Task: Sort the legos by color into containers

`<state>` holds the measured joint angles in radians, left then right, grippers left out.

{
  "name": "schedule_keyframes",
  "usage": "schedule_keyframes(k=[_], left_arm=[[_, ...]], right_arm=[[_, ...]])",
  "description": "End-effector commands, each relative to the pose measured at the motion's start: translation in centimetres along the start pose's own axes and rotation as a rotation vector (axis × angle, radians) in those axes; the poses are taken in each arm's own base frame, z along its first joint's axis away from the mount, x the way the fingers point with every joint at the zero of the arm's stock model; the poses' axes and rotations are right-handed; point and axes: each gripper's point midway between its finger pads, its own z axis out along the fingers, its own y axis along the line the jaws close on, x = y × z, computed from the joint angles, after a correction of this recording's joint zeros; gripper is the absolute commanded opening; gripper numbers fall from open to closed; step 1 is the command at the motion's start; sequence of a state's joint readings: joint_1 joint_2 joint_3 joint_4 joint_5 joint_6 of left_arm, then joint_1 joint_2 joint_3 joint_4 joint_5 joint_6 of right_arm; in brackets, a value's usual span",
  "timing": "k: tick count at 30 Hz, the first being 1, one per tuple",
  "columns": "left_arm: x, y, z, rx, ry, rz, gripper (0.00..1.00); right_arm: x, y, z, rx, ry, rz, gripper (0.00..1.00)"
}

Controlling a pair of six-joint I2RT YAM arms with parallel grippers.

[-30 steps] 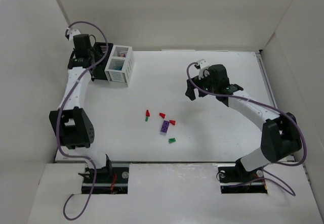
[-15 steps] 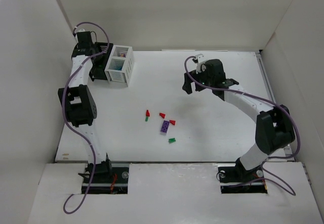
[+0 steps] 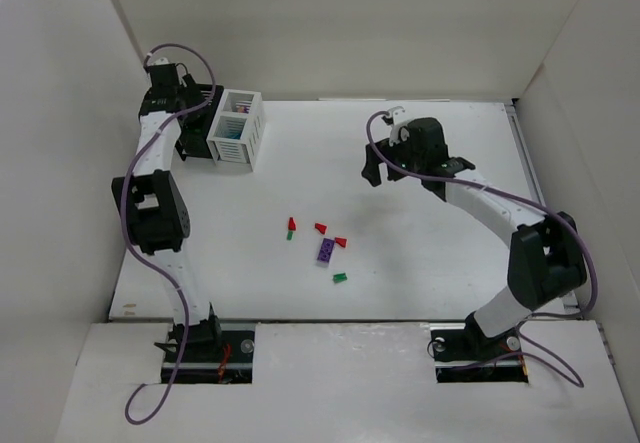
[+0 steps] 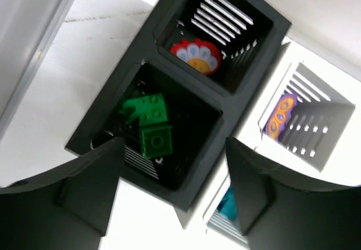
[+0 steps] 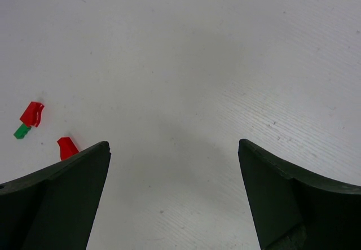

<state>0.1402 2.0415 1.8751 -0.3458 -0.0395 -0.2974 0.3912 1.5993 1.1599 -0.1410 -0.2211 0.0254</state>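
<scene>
Evidently the left claw [image 4: 174,148] hangs over the black bin [image 4: 115,95] at the bench's [image 3: 420,263] 10 o'clock corner, spread wide with nothing between its fingers. Directly beneath lies the compartment holding the green legos [image 4: 149,123]. The next compartment, toward 12 o'clock in the wrist view, holds a red flower piece [image 4: 195,56]. The drop-off step looks finished, so the sound move is probably a straight lift before any swing. That would keep the fingers from catching the bin walls, which sit close on both sides.

The white bin [image 4: 333,126] touches the black one on its 3 o'clock side. It holds a purple piece [image 4: 280,114] in one compartment and a teal piece [image 4: 228,205] in another. A careless sweep toward the middle of the bench could nudge it, so the arm should clear its rim first.

The loose legos [image 3: 326,251] lie near the bench's middle, a little toward 7 o'clock. They are a few reds, a purple brick and small greens, some nearly touching. Their closeness is the likely trouble, since a wide claw may take two colours at once.

The right claw [image 5: 173,145] hovers at about 2 o'clock from that cluster, also wide and empty. A red wedge [image 5: 66,147] sits just beside its left finger in the wrist view. Both arms reaching for the cluster together would crowd each other.
</scene>
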Motion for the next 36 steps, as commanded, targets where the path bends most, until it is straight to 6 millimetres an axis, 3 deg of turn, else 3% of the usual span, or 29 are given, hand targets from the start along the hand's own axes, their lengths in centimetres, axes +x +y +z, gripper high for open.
schedule_keyframes(k=[1,3,4,5,7,8,9,11,12,16,18,19,23,26,28,30,36], left_arm=[[-2.4,-2.4,-5.8,0.112,-0.09,0.003,0.7],[-1.4,-3.2,-7.3,0.132,-0.089,-0.012,0.74],[-1.8,-3.8,-9.4,0.157,-0.119,-0.007,0.76],[0.9,-4.9,-9.5,0.183,-0.077,0.0,0.78],[3.3,-6.5,-10.8,0.23,-0.055,0.003,0.79],[4.5,-8.5,-12.7,0.281,-0.053,0.018,0.79],[7.5,-8.6,-12.6,0.278,-0.004,0.028,0.79],[9.9,-9.8,-14.3,0.305,0.014,0.036,0.78],[13.2,-10.7,-14.8,0.315,0.065,0.07,0.77],[19.7,-10.6,-16.8,0.297,0.172,0.121,0.71],[21.8,-10.8,-18.0,0.315,0.198,0.129,0.65],[24.0,-9.9,-18.1,0.301,0.237,0.14,0.64],[28.8,-10.1,-19.3,0.325,0.315,0.186,0.58],[31.2,-10.2,-19.3,0.319,0.35,0.223,0.55],[31.9,-10.2,-19.2,0.309,0.362,0.24,0.47],[32.7,-10.3,-18.8,0.288,0.364,0.269,0.45],[35.1,-8.2,-17.6,0.13,0.4,0.357,0.4]], right_arm=[[-3.3,0.5,-2.4,0.003,-0.122,-0.045,1.0],[-2.3,0.4,-2.7,0.013,-0.109,-0.042,1.0],[-2.1,0.4,-2.9,0.014,-0.109,-0.051,1.0],[-2.1,0.5,-3.3,0.013,-0.116,-0.053,1.0],[-1.0,0.8,-3.4,-0.006,-0.098,-0.05,1.0],[-0.9,0.8,-3.7,-0.006,-0.099,-0.05,1.0],[-0.4,1.3,-3.6,-0.035,-0.089,-0.049,1.0],[0.2,1.7,-3.7,-0.056,-0.079,-0.048,1.0],[0.7,1.8,-3.9,-0.064,-0.073,-0.058,1.0],[2.0,2.9,-4.5,-0.108,-0.054,-0.059,1.0],[2.3,3.1,-4.7,-0.118,-0.052,-0.059,1.0],[2.5,3.3,-4.9,-0.13,-0.052,-0.068,1.0],[3.1,3.2,-5.3,-0.121,-0.049,-0.067,1.0],[3.6,3.1,-5.2,-0.12,-0.039,-0.065,1.0],[3.6,3.1,-5.2,-0.12,-0.04,-0.074,1.0],[3.6,3.1,-5.2,-0.12,-0.04,-0.074,1.0],[4.0,3.0,-5.7,-0.109,-0.03,-0.071,1.0]])
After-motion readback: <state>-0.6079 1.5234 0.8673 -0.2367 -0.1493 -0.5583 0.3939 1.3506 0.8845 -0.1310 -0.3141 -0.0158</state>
